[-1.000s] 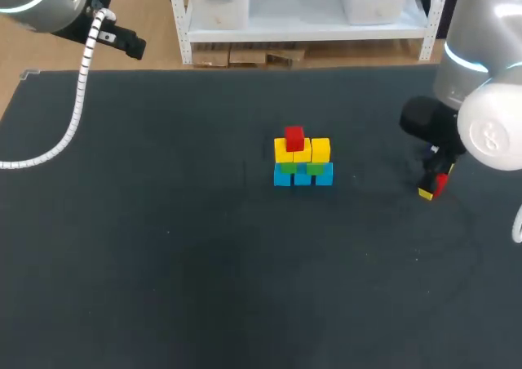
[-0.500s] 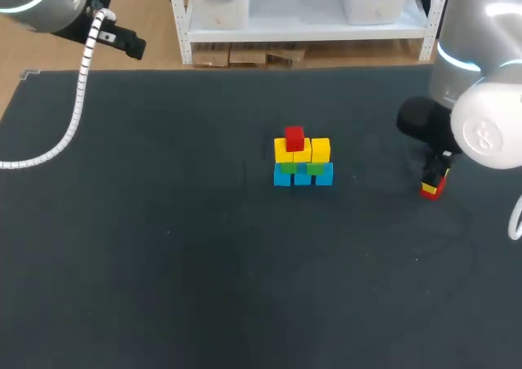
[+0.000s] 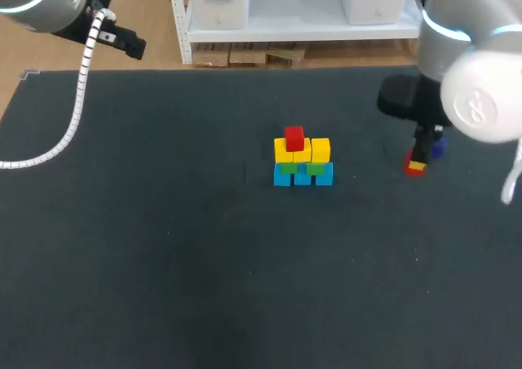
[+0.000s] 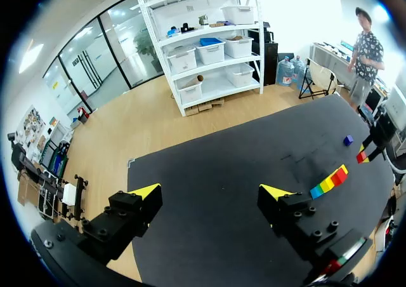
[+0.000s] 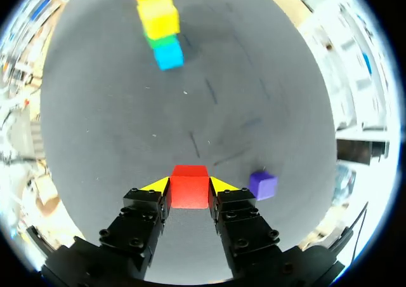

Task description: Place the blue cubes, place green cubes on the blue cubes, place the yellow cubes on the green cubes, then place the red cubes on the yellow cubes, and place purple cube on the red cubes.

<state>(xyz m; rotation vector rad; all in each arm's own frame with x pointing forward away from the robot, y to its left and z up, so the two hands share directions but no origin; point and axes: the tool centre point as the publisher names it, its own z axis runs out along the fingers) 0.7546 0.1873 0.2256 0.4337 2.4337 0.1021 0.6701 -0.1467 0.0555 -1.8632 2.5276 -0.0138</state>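
A stack of cubes (image 3: 302,158) stands mid-table: blue at the base, green above, yellow on those, one red cube (image 3: 294,137) on top. My right gripper (image 3: 416,163) hangs above the table right of the stack, shut on a second red cube (image 5: 189,186) held between its yellow tips. The purple cube (image 5: 262,185) lies on the mat beside that gripper, partly hidden by it in the head view (image 3: 438,148). In the right wrist view the stack (image 5: 157,21) lies far ahead. My left gripper (image 4: 209,195) is open and empty, high off the table's left side.
The dark mat (image 3: 204,255) covers the whole table. A white cable (image 3: 77,108) hangs from my left arm over the far left corner.
My right gripper closed on the red cube, lifted it off the mat and carried it up and leftward. The purple cube came into view behind it. The left arm stayed still.
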